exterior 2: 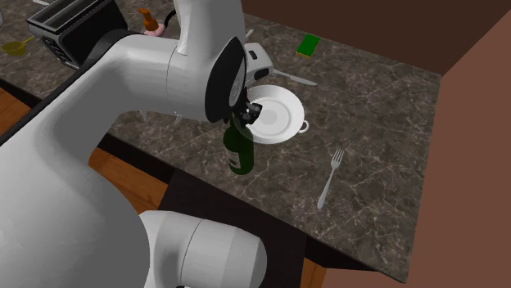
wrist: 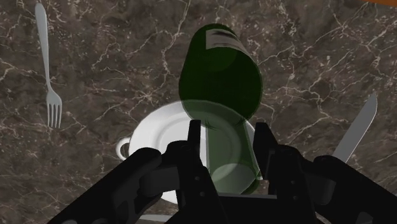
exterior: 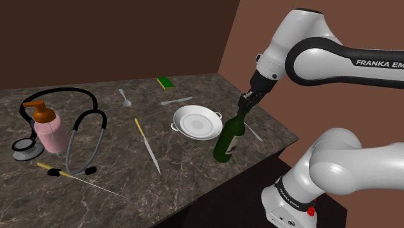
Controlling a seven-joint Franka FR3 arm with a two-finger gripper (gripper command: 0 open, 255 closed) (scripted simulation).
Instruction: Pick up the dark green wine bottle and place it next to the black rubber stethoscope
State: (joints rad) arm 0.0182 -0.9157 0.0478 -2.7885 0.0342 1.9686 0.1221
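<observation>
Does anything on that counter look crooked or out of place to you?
Yes: the dark green translucent wine bottle leans instead of standing upright, its neck clasped between the black jaws, beside the white two-handled dish. Nothing looks spilled or broken.

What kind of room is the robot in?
Probably a kitchen: there's a dark stone counter with a white dish, a fork and a bottle on it, and what looks like a toaster nearby.
</observation>
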